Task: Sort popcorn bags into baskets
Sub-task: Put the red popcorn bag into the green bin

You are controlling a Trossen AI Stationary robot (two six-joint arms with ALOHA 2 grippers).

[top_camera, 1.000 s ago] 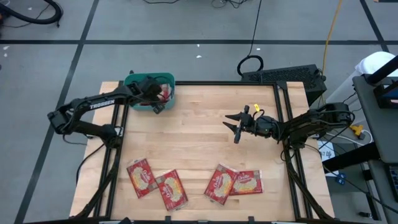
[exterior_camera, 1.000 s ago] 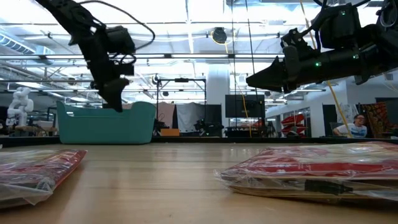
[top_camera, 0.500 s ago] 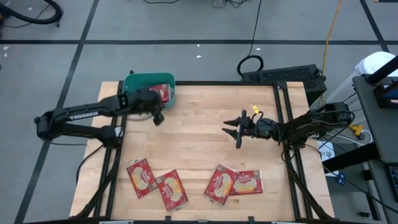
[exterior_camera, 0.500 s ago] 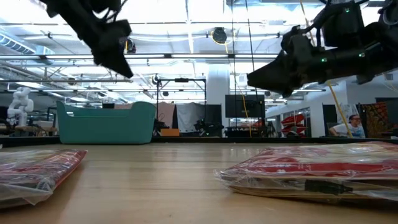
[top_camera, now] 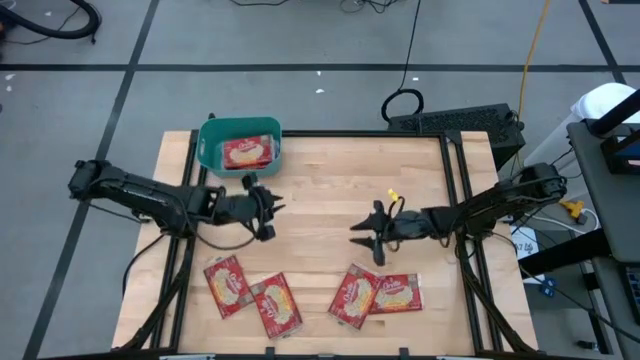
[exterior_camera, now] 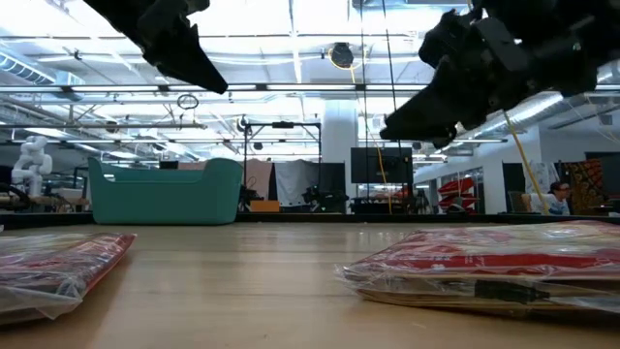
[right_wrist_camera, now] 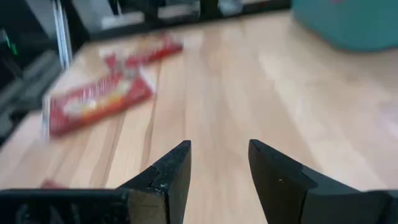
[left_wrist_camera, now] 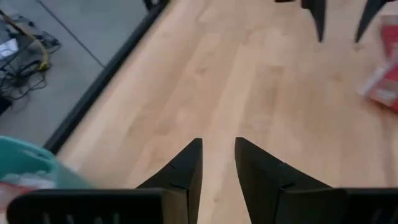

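The teal basket (top_camera: pixel 240 150) stands at the table's far left corner with at least two red popcorn bags (top_camera: pixel 247 151) lying stacked inside it. Several more red bags lie along the near edge: two on the left (top_camera: pixel 226 285) (top_camera: pixel 276 305) and two overlapping on the right (top_camera: pixel 352 295) (top_camera: pixel 397 293). My left gripper (top_camera: pixel 268 208) hovers open over bare wood, nearer than the basket. My right gripper (top_camera: pixel 358 236) is open too, in the air just beyond the right pair of bags. The low view shows both grippers well above the table (exterior_camera: pixel 194 68) (exterior_camera: pixel 412 121).
Bare wood lies between the two grippers (top_camera: pixel 315 200). Black frame rails run along the table's left (top_camera: pixel 185 250) and right (top_camera: pixel 465 260) sides. In the left wrist view the other arm's fingers (left_wrist_camera: pixel 339 15) show farther off. A person sits in the room behind (exterior_camera: pixel 554 199).
My left gripper has come up out of the basket and swung toward the near edge and the table's middle, leaving a bag lying in the basket. My right gripper has moved toward the near edge and a little left, toward the right pair of bags.
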